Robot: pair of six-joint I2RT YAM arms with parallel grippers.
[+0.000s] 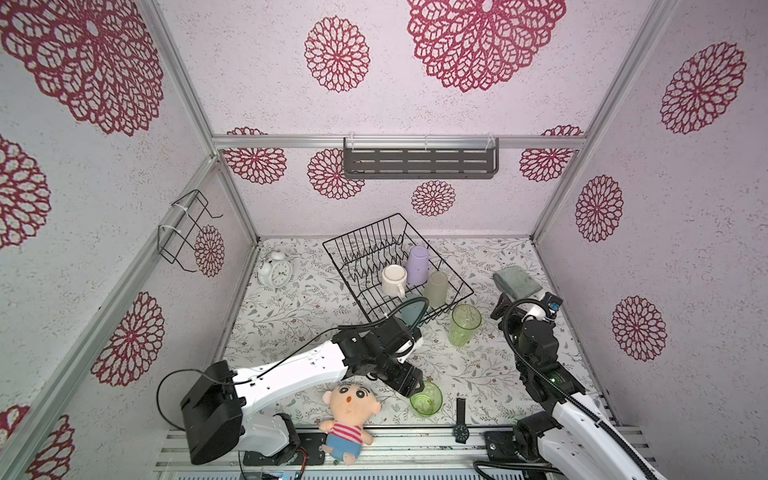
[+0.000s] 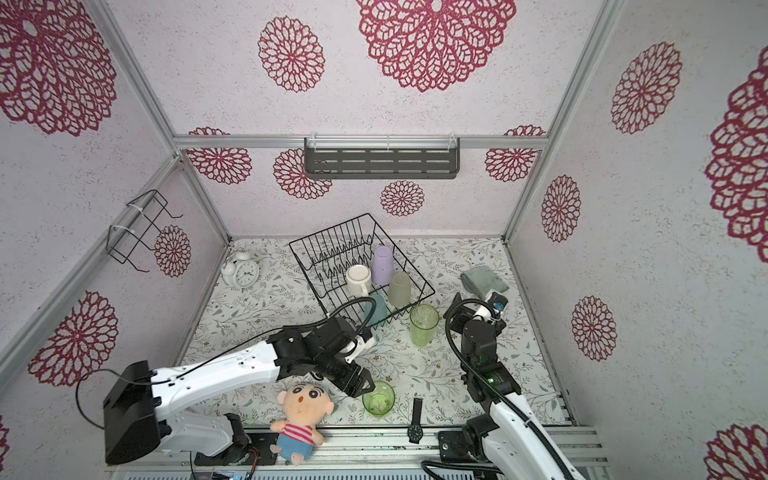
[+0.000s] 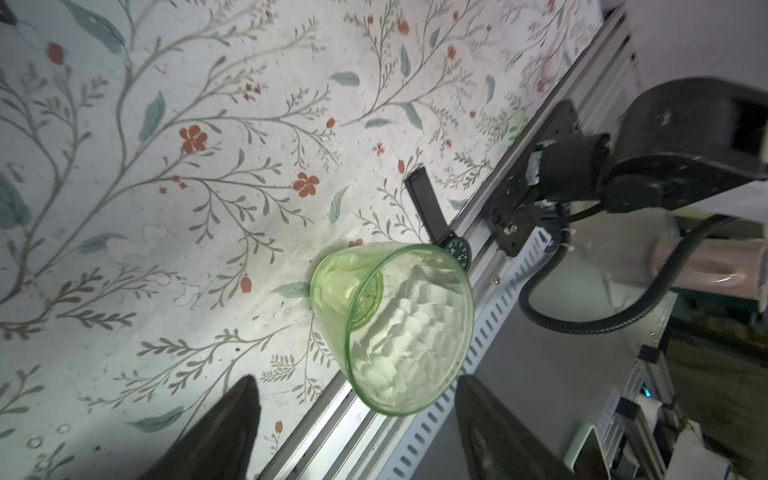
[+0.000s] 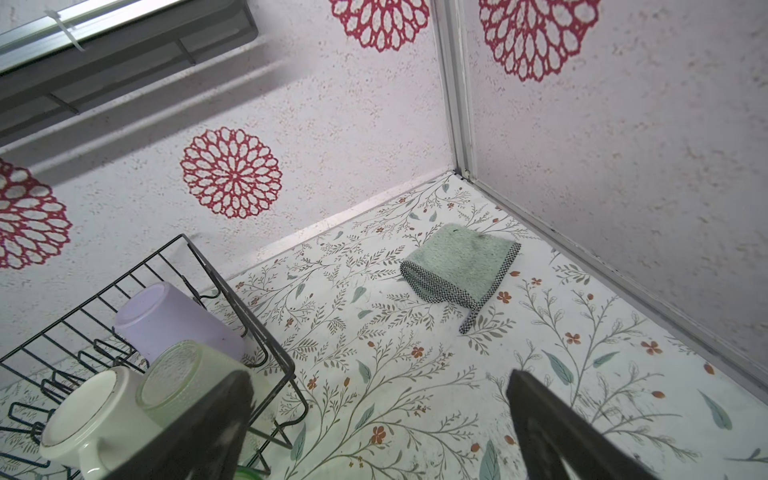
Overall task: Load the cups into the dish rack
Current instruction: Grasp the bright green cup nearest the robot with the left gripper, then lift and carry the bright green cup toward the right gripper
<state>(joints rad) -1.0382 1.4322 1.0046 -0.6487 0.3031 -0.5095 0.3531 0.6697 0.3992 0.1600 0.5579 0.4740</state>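
Four cups in the rack, two green tumblers out on the mat.

In a top view the rack (image 2: 328, 259) sits at the back middle of the floral mat (image 2: 257, 316), holding a lilac tumbler (image 2: 382, 259), mug (image 2: 358, 279), beige tumbler (image 2: 400, 289) and, at its near corner, a teal tumbler (image 2: 376, 309) partly behind a cable. One green tumbler (image 2: 423, 325) stands just outside that corner. The left gripper (image 2: 365, 384), jaws apart, is at the rim of the near green tumbler (image 2: 378, 398), which stands mouth up between a doll (image 2: 301, 411) and a watch (image 2: 415, 419). A clock (image 2: 243, 270) is back left and a cloth (image 2: 484, 279) back right.
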